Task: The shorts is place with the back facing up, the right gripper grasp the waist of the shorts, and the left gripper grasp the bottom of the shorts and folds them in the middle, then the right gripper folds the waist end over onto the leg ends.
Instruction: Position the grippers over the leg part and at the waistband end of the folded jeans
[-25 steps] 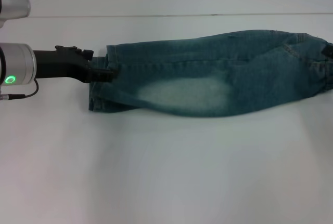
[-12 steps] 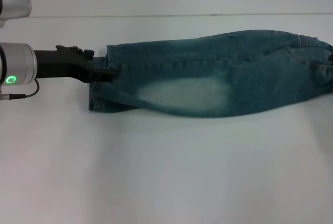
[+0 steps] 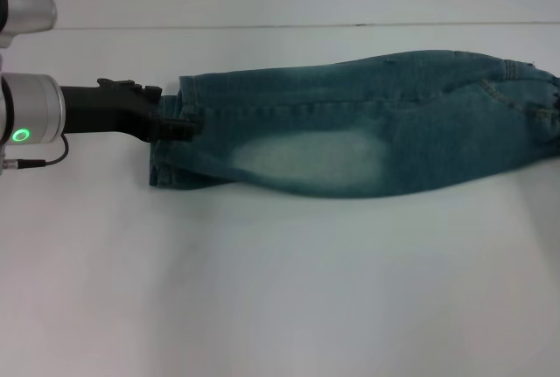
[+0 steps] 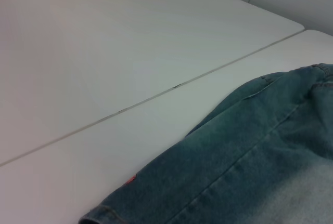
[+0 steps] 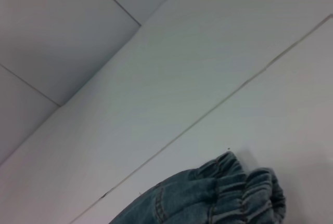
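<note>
Lengthwise-folded faded denim shorts [image 3: 350, 136] — left claw [image 3: 182, 122] pinched on stitched leg hems [image 3: 166, 145]

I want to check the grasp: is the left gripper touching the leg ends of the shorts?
Touching. In the head view the left gripper overlaps the leg ends of the shorts, with no gap showing.
</note>
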